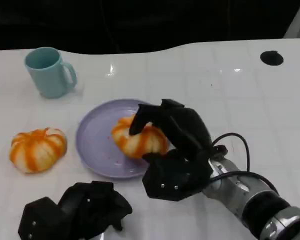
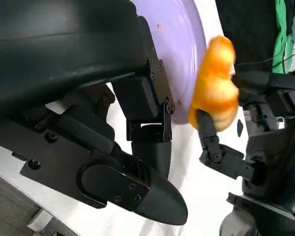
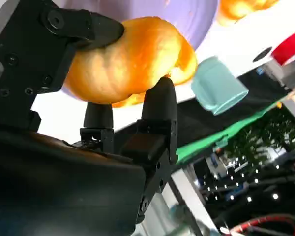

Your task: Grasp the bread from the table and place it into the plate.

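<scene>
1. Two buns show: the right hand point(image 1: 177, 150) is letting go of one bun point(image 1: 138, 137) over the plate point(image 1: 97, 145).
2. Left hand point(image 1: 75, 210) lies curled, holding nothing, nearer the robot than the plate.
3. Second bun point(image 1: 37, 149) sits beyond the left hand.

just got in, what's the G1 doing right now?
The right hand is letting go of an orange-and-white striped pumpkin-shaped bread over the round lilac plate; not released yet. The left hand rests low near the table edge, holding nothing. A second striped bread and a light blue mug sit left of the plate.
</scene>
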Controlling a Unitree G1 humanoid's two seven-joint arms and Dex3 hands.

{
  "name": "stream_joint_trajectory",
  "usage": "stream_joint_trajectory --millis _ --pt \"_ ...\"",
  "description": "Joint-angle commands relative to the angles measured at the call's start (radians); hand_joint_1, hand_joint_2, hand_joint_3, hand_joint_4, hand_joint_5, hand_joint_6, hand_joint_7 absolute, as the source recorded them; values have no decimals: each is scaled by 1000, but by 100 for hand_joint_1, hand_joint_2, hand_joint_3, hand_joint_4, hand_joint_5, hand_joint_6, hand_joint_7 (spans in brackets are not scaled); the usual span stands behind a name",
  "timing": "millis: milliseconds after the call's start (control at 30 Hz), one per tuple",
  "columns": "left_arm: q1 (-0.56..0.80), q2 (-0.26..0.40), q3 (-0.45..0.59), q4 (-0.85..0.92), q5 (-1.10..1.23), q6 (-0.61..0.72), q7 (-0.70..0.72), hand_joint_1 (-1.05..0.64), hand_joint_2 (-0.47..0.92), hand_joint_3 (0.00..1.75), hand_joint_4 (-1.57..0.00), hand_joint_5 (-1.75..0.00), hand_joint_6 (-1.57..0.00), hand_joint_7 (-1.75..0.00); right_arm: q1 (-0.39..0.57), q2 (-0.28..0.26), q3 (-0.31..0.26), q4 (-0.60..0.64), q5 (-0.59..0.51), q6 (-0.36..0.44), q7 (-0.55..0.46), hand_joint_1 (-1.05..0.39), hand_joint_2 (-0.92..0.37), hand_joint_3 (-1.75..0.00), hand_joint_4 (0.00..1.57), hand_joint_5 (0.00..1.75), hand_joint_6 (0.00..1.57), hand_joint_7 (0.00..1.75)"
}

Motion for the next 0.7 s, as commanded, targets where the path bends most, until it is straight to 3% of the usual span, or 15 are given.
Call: stream_joint_trajectory --millis 33,100,167,200,267,433,700 --pt "15 9 -1 6 5 16 -4 -105 84 0 -90 -150 -130 -72 -29 -6 -13 17 40 -38 82 -17 -53 -77 43 75 62 16" --pt "16 10 -2 3 8 20 -2 -105 84 0 -90 -150 -130 -72 -32 -16 0 10 36 -26 134 -23 -56 -71 24 58 49 5" --pt "16 11 -2 1 8 21 -3 -105 84 0 -90 -150 -130 -72 -31 -26 14 -5 21 2 175 -31 -72 -45 7 48 35 2" --pt "17 10 -2 0 7 21 -3 -105 84 0 -90 -150 -130 -72 -27 -31 18 -17 16 14 191 -39 -83 -26 3 35 28 1" --pt "18 10 -3 -2 8 22 -2 -105 84 0 -90 -151 -130 -72 -15 -38 18 -38 21 22 217 -47 -90 -14 1 22 22 0" --pt "18 10 -3 -4 11 23 2 -105 84 0 -90 -151 -130 -71 21 -71 13 -104 32 18 265 -56 -92 -18 0 18 18 0" --pt "15 14 0 -4 10 28 1 -105 84 0 -90 -150 -131 -71 121 -151 -9 -288 52 6 326 -57 -92 -19 0 30 21 2"
